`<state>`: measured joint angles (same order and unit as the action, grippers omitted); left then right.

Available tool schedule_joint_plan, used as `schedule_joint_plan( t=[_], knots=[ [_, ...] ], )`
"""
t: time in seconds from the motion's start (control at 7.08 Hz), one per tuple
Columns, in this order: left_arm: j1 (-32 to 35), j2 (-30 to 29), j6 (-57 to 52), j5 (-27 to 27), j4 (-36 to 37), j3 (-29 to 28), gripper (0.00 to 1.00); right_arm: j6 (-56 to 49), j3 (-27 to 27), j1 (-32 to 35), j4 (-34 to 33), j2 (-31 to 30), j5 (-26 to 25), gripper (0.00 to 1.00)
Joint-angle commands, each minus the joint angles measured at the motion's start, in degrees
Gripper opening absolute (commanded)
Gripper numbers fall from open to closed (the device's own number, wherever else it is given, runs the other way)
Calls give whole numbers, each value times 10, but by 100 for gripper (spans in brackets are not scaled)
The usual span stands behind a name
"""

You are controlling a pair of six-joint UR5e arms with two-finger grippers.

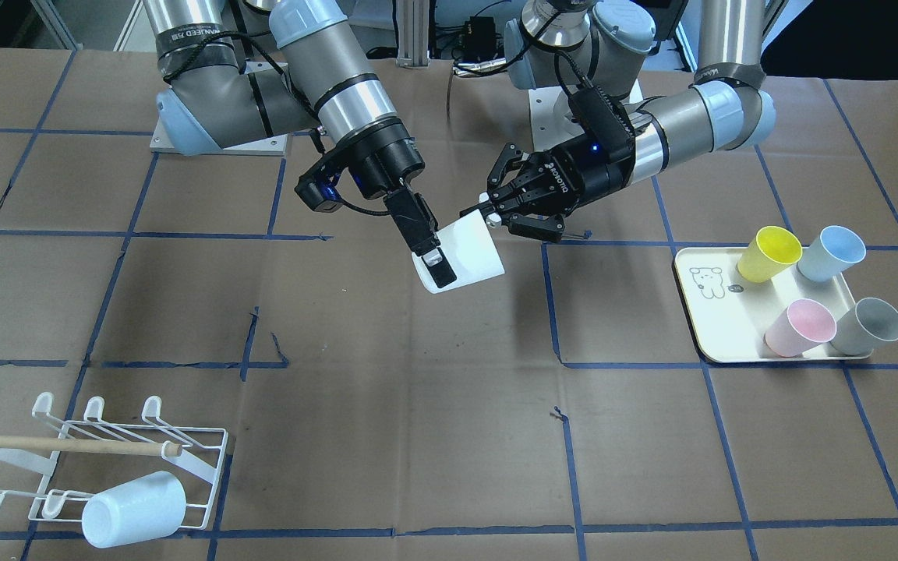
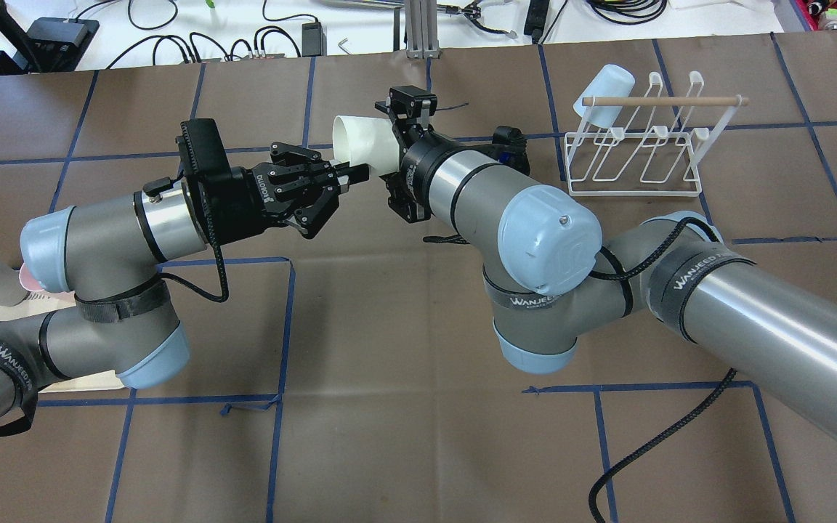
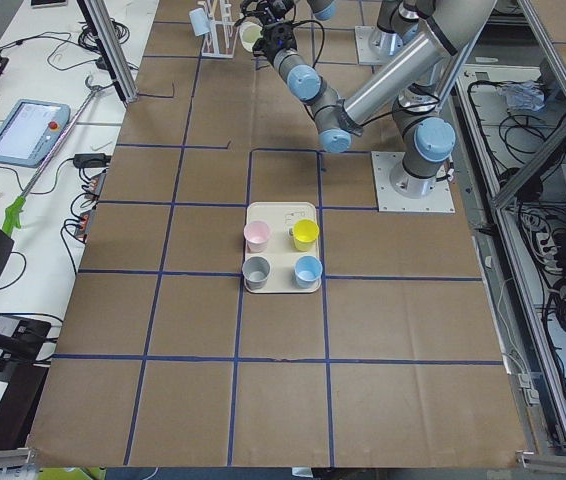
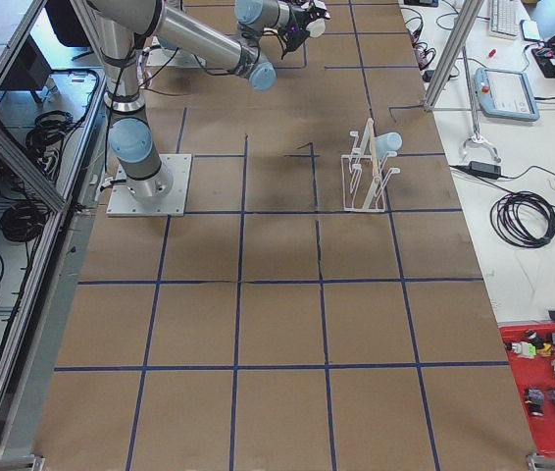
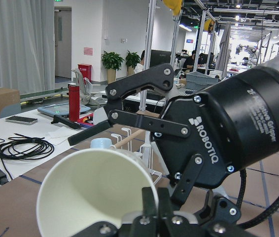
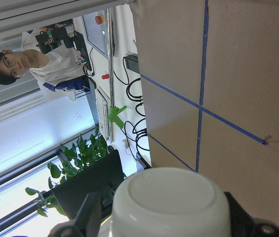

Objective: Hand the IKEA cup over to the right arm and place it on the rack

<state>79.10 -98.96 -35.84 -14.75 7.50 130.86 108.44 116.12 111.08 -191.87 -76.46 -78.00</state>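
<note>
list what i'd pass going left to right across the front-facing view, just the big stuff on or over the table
rack → right gripper → left gripper → tray. The white cup overlaps both grippers, so it is left out of the order.

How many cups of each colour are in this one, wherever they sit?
white cup: 1
light blue cup: 2
yellow cup: 1
pink cup: 1
grey cup: 1
Total: 6
</note>
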Motion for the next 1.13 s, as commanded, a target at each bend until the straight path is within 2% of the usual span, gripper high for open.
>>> schedule_joint_plan(
  t=[0.0,0.14,0.28,0.85,0.99],
  knots=[
    [0,-1,1,1,1,0,10,-2,2,-1,-4,0,1,53],
    [0,0,0,0,1,-1,12,-2,2,-1,-4,0,3,46],
    [0,1,-2,0,2,-8,25,-2,2,-1,-5,0,3,43],
    [-2,-5,30,5,1,-20,97,-2,2,-1,-5,0,4,32],
    [-8,-5,34,7,0,-21,99,-4,0,-1,-4,0,4,27]
  ],
)
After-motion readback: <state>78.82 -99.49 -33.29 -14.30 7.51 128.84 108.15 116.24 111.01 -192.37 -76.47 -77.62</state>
